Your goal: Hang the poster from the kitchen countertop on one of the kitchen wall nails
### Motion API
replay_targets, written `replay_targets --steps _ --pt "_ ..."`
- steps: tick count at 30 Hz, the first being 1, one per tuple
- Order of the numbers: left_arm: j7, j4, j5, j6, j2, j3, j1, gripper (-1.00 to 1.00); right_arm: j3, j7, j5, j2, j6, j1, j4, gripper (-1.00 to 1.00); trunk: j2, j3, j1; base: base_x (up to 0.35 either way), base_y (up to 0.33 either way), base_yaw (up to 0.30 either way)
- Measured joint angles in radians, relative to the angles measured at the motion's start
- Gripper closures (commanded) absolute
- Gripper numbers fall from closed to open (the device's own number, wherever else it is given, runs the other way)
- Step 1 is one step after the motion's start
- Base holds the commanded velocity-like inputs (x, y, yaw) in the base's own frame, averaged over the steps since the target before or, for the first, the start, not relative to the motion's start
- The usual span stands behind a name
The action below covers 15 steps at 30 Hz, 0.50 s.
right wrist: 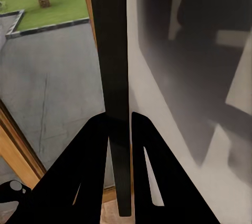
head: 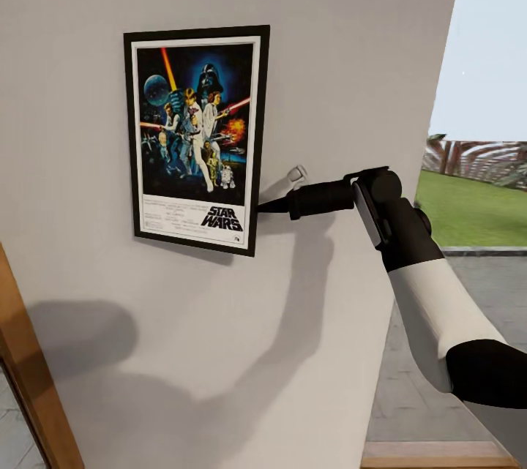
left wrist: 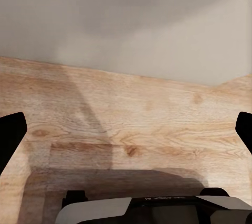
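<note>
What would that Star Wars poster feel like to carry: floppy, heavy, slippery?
Probably stiff: the poster stays flat though the right claw pinches only its thin frame edge. Likely light, since that narrow grip holds it against the wall. Held off-centre, it might swing or slip.

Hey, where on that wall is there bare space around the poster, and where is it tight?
Bare wall lies above the poster, to its left, and below it down to the wooden frame. It is crowded at the poster's lower right edge, where the right gripper pinches the black frame.
</note>
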State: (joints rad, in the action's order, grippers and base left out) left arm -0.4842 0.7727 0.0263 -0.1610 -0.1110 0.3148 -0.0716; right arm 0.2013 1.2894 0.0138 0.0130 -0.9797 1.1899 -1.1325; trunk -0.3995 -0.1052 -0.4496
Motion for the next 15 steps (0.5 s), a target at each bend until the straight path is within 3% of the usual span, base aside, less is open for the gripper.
replay_targets --steps 15 --pt "0.0 0.0 0.0 0.0 0.0 0.0 0.0 -1.0 0.003 0.0 -0.008 0.0 0.003 0.0 -0.031 1.0 0.0 0.0 0.0 0.0 0.0 0.0"
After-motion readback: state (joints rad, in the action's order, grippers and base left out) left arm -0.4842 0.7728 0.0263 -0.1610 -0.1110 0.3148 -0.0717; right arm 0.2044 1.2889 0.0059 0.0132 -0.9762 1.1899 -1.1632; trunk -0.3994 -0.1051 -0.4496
